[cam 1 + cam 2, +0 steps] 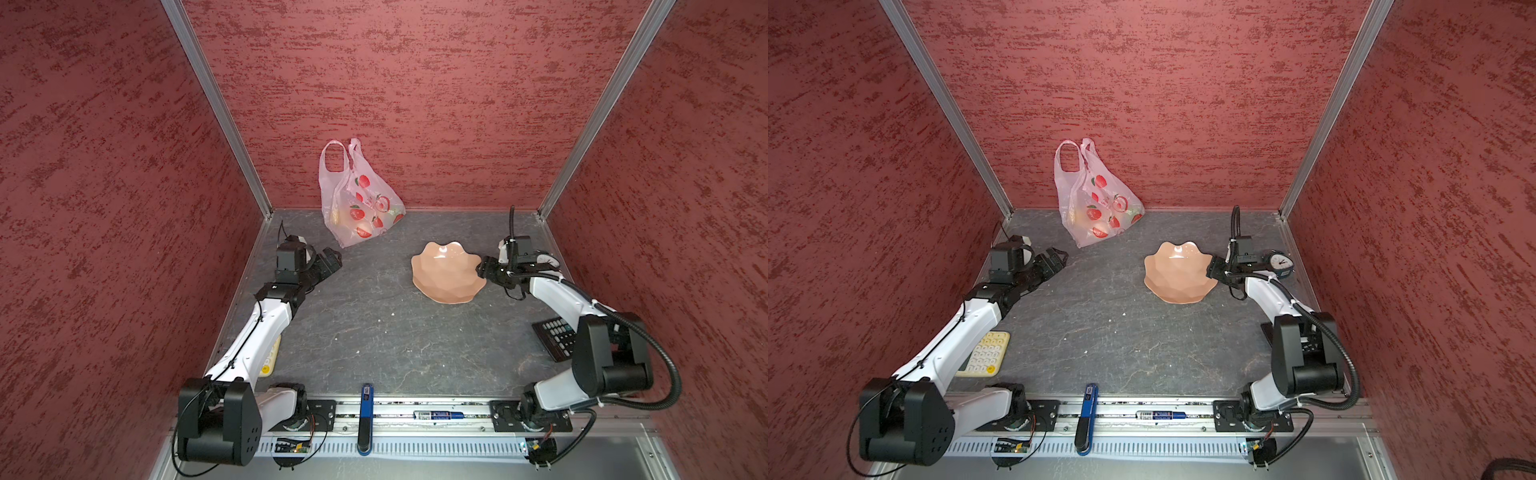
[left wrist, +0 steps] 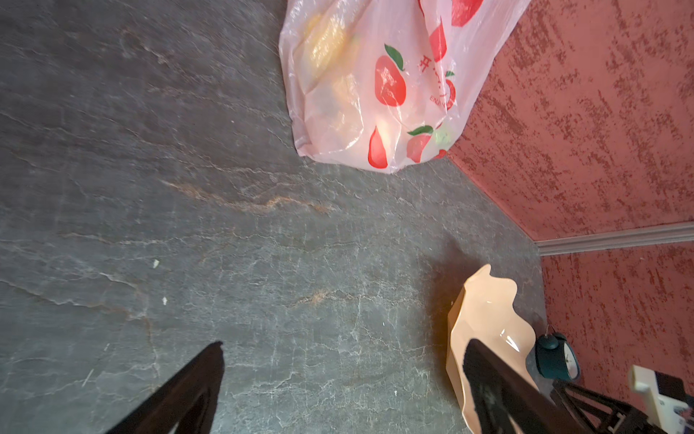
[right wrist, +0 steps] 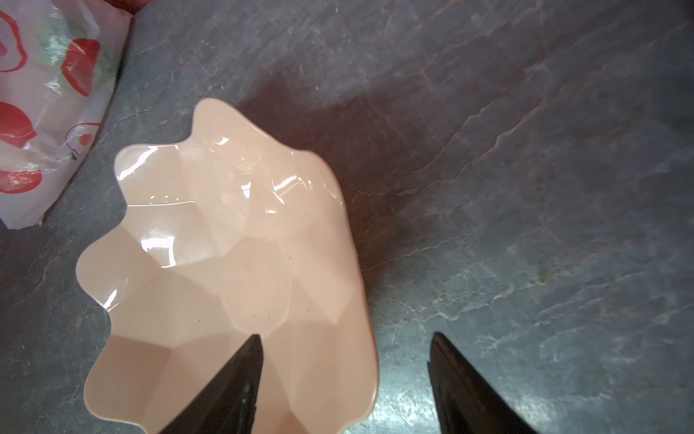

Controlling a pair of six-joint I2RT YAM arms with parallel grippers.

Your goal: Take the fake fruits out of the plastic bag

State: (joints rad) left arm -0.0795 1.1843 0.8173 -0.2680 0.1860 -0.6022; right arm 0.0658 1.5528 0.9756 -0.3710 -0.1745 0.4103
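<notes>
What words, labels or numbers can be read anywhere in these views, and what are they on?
"开": red print on the plastic bag, in the left wrist view; the characters after it are lost in creases.
"EN": start of a red word on the same bag; the rest is folded away.
Clock numerals: too small to read.
Cream calculator and black calculator keys: too small.
Blue tube label on the front rail: blurred.
</notes>
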